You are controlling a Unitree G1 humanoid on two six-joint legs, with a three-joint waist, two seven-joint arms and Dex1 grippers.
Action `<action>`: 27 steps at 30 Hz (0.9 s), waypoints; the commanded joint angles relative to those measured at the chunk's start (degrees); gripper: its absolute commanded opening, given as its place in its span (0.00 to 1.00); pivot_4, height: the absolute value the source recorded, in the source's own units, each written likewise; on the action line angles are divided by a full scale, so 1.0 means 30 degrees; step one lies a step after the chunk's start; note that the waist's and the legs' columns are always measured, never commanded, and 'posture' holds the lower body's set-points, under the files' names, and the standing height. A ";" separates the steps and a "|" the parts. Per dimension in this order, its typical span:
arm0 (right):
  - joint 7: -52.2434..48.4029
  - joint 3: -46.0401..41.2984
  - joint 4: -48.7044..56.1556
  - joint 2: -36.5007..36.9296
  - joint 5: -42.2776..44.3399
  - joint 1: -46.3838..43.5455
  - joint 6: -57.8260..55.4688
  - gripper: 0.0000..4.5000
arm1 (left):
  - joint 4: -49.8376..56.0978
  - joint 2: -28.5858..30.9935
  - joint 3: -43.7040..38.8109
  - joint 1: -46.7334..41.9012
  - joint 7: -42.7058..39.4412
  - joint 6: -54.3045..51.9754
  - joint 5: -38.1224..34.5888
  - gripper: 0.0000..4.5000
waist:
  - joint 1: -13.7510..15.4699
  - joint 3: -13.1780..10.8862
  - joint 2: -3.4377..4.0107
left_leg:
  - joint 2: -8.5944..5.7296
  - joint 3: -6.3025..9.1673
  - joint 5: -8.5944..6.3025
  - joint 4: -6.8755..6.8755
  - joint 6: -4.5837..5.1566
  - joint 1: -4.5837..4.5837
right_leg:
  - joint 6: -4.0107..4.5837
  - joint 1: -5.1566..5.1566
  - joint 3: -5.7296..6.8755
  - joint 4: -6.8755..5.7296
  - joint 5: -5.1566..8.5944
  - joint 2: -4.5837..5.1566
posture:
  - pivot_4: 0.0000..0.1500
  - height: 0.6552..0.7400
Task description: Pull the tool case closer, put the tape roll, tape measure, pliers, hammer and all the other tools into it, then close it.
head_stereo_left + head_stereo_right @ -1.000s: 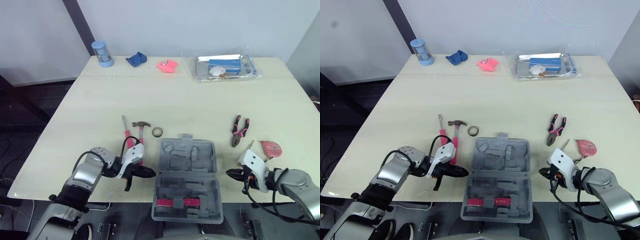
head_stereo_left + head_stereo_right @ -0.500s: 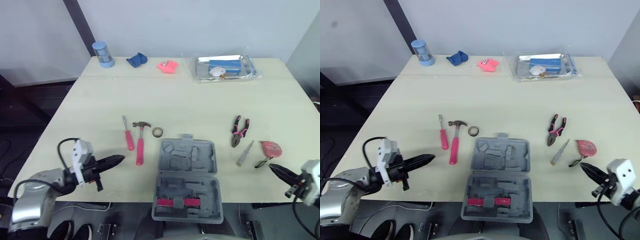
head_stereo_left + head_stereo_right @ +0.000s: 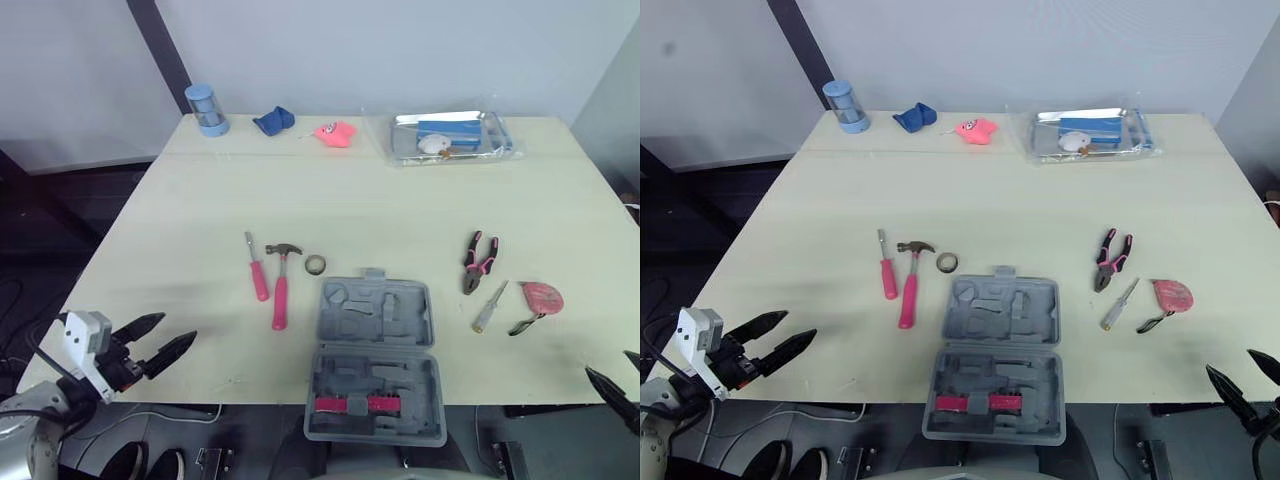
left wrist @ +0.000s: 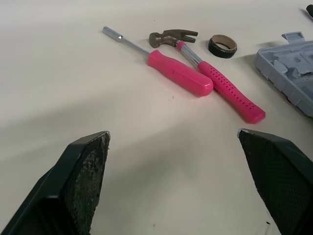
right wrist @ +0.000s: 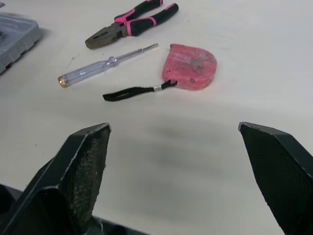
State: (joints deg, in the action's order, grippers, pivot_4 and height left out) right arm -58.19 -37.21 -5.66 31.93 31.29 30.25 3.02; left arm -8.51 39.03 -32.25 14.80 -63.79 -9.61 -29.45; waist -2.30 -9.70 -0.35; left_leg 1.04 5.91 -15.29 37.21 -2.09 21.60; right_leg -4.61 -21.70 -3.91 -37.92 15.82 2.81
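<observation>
The grey tool case [image 3: 375, 360] lies open at the near edge of the table [image 3: 400, 195], its nearer half reaching out past the edge. To its left lie the pink-handled hammer [image 3: 280, 286] and a pink-handled screwdriver [image 3: 255, 271], side by side. The small tape roll [image 3: 315, 264] sits just beyond the case's far left corner. To the right of the case lie the pliers [image 3: 478, 262], a clear-handled screwdriver [image 3: 490, 307] and the pink tape measure [image 3: 542, 297] with its black strap. The left gripper [image 3: 180, 326] hangs off the near left corner of the table, fingers spread and empty. The right gripper [image 3: 1230, 362] hangs off the near right corner, also spread wide, holding nothing.
</observation>
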 commanded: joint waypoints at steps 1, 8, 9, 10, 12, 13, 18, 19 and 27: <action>0.0020 -0.0829 0.0342 -0.0087 0.0524 0.0379 0.0332 0.99 | 0.0256 0.0260 -0.0498 0.0222 0.0032 0.0268 -0.0310 1.00 | -0.0008 0.0000 0.0001 | 0.0001 -0.0001 0.0000 -0.0001 0.0000 -0.0001 | 0.0001 0.0000 -0.0001 -0.0001 0.0001 0.0000 | 1.00 1.00; 0.0703 -0.0387 0.2372 0.0164 0.0792 0.0242 -0.0639 0.99 | 0.0662 0.0321 -0.0183 -0.0260 0.0045 0.0291 -0.0370 1.00 | -0.0009 0.0002 0.0003 | 0.0004 -0.0012 0.0000 0.0000 0.0000 -0.0005 | 0.0000 -0.0001 -0.0012 -0.0001 0.0001 -0.0001 | 1.00 1.00; 0.0782 -0.0353 0.2677 0.0204 0.0858 0.0182 -0.0841 0.99 | 0.0747 0.0331 -0.0132 -0.0335 0.0032 0.0290 -0.0355 1.00 | -0.0006 0.0002 0.0003 | 0.0004 -0.0012 -0.0001 -0.0001 0.0000 -0.0002 | -0.0001 -0.0002 -0.0012 0.0001 0.0000 -0.0001 | 1.00 1.00; 0.0902 -0.0312 0.3052 0.0224 0.0909 0.0105 -0.1040 0.99 | 0.0821 0.0341 -0.0065 -0.0440 0.0014 0.0305 -0.0337 1.00 | -0.0005 0.0002 0.0003 | 0.0004 -0.0012 0.0000 0.0000 -0.0001 -0.0002 | -0.0001 -0.0001 -0.0012 0.0001 0.0000 -0.0001 | 1.00 1.00; 0.0996 -0.0176 0.3764 0.0329 0.1034 -0.0042 -0.1438 0.99 | 0.1068 0.0308 0.0123 -0.0716 0.0106 0.0244 -0.0325 1.00 | -0.0006 0.0002 0.0004 | 0.0004 -0.0013 0.0000 -0.0001 -0.0001 0.0000 | -0.0001 -0.0002 -0.0012 0.0001 0.0000 -0.0001 | 1.00 1.00; 0.0986 -0.0123 0.4022 0.0380 0.1110 -0.0093 -0.1621 0.99 | 0.1180 0.0283 0.0210 -0.0822 0.0150 0.0220 -0.0323 1.00 | -0.0003 0.0002 0.0003 | 0.0004 -0.0011 0.0000 0.0000 -0.0001 -0.0001 | -0.0001 -0.0002 -0.0012 0.0000 0.0000 -0.0001 | 1.00 1.00; 0.0370 0.0666 0.6471 0.0941 0.1802 -0.0281 -0.2871 0.99 | 0.2835 0.0482 0.1705 -0.1513 0.0543 -0.0133 0.0317 1.00 | 0.0014 0.0001 0.0004 | 0.0003 -0.0012 0.0000 0.0000 -0.0001 0.0002 | -0.0005 -0.0002 -0.0013 0.0003 -0.0002 0.0000 | 1.00 1.00; 0.0244 0.0864 0.6979 0.1054 0.2090 -0.0333 -0.3215 0.99 | 0.3165 0.0714 0.2185 -0.1736 0.0555 -0.0236 0.0569 1.00 | 0.0017 0.0003 0.0001 | 0.0003 -0.0009 0.0000 0.0000 -0.0001 0.0003 | -0.0006 -0.0001 -0.0013 0.0003 -0.0003 0.0000 | 1.00 1.00; -0.0954 0.3169 0.9220 0.1359 0.2508 -0.1925 -0.3337 0.99 | 0.3230 0.4388 0.7461 -0.6134 -0.0022 -0.1242 0.4575 1.00 | 0.0052 -0.0010 -0.0007 | 0.0001 0.0007 0.0000 0.0001 -0.0001 0.0010 | -0.0008 -0.0004 0.0002 0.0006 -0.0004 -0.0010 | 1.00 1.00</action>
State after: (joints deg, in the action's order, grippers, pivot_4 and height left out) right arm -59.61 -28.20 19.80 35.56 37.74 24.96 -8.01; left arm 0.76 50.25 -12.19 -1.38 -63.01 -13.10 -18.38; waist -2.14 -9.73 -0.37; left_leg 1.03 5.94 -15.29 37.22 -2.09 21.64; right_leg -4.64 -21.71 -3.90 -37.92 15.80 2.78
